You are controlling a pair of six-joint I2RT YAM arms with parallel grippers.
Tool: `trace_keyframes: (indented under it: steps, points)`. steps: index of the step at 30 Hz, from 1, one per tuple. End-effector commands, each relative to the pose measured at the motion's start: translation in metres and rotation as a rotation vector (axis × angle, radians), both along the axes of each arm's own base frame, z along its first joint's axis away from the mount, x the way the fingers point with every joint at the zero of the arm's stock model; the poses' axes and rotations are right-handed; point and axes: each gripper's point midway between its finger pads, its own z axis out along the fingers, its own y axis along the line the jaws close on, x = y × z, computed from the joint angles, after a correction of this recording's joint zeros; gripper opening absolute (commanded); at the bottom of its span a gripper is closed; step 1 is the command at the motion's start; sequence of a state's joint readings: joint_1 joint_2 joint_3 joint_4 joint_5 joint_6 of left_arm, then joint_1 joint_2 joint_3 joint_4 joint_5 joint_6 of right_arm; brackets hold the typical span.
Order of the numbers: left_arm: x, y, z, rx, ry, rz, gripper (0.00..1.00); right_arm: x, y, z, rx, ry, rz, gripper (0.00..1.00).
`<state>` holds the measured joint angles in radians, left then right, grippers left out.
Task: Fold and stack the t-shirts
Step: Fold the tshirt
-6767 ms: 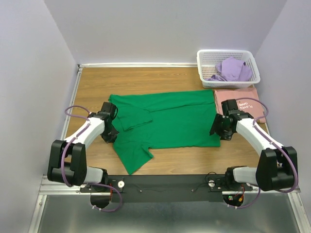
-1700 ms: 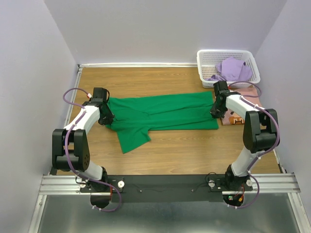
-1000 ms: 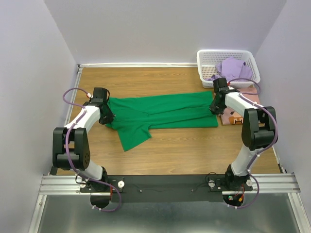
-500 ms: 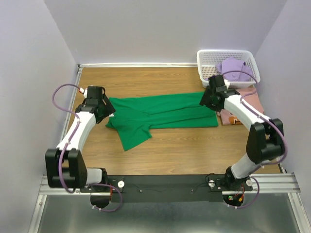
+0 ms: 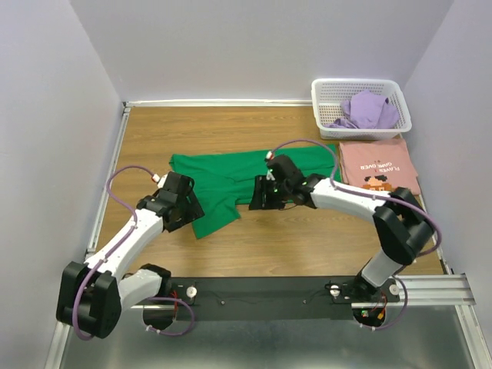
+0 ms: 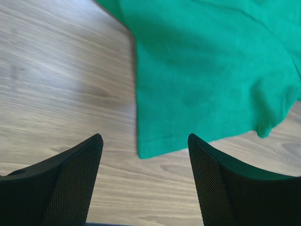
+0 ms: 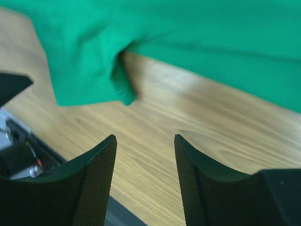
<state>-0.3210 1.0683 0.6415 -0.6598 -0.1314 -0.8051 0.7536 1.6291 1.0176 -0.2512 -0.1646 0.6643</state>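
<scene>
Both wrist views show the left gripper (image 6: 143,143) and right gripper (image 7: 143,141) open and empty above the green shirt (image 6: 211,70), while only the top view shows the pink shirt (image 5: 378,165) at its 3 o'clock and the purple shirt (image 5: 367,110) at 2.

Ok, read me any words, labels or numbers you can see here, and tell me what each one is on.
"PLAYERS GAME": my best reading of two small printed lines above a graphic on the pink t-shirt. It is too small to be sure.
No text shows on the green t-shirt, the purple t-shirt or the basket.
</scene>
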Motion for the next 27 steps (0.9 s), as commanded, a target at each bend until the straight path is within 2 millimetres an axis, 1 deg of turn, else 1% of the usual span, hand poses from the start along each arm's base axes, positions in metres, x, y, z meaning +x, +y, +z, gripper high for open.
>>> trace_keyframes:
  steps: [1, 2, 3, 4, 5, 9, 10, 14, 16, 20, 23, 26, 27]
  points:
    - [0.000, -0.012, -0.002, -0.018, 0.034, 0.006, 0.80, -0.018, 0.047, -0.006, 0.105, 0.016, 0.120, 0.59]
    - [-0.001, -0.013, -0.006, -0.007, 0.053, 0.000, 0.79, -0.024, 0.052, -0.017, 0.094, 0.036, 0.141, 0.59]
    - [-0.001, -0.014, -0.007, -0.004, 0.062, -0.002, 0.78, -0.026, 0.056, -0.021, 0.092, 0.042, 0.153, 0.59]
    - [-0.001, -0.015, -0.009, -0.003, 0.069, -0.008, 0.78, -0.025, 0.062, -0.021, 0.098, 0.037, 0.164, 0.59]
    - [-0.002, -0.017, -0.013, 0.001, 0.088, -0.016, 0.77, -0.027, 0.065, -0.030, 0.085, 0.049, 0.174, 0.59]
    - [-0.003, -0.020, -0.022, 0.001, 0.120, -0.024, 0.74, -0.022, 0.072, -0.037, 0.075, 0.032, 0.185, 0.59]
    - [-0.004, -0.021, -0.025, 0.000, 0.127, -0.025, 0.73, -0.021, 0.072, -0.042, 0.062, 0.034, 0.182, 0.59]
    - [-0.008, -0.023, -0.034, 0.000, 0.160, -0.034, 0.70, -0.014, 0.074, -0.046, 0.042, 0.004, 0.191, 0.58]
    - [-0.009, -0.024, -0.037, -0.001, 0.172, -0.036, 0.68, -0.009, 0.072, -0.047, 0.024, -0.015, 0.179, 0.58]
    - [-0.013, -0.026, -0.044, -0.004, 0.195, -0.041, 0.65, -0.008, 0.071, -0.051, 0.009, -0.028, 0.197, 0.58]
    - [-0.019, -0.029, -0.049, -0.014, 0.212, -0.041, 0.61, -0.010, 0.073, -0.054, 0.013, -0.017, 0.211, 0.58]
    - [-0.020, -0.031, -0.051, -0.020, 0.217, -0.041, 0.54, -0.010, 0.076, -0.054, 0.017, -0.019, 0.219, 0.58]
    - [-0.022, -0.031, -0.052, -0.017, 0.222, -0.042, 0.49, -0.009, 0.077, -0.054, 0.016, -0.020, 0.219, 0.57]
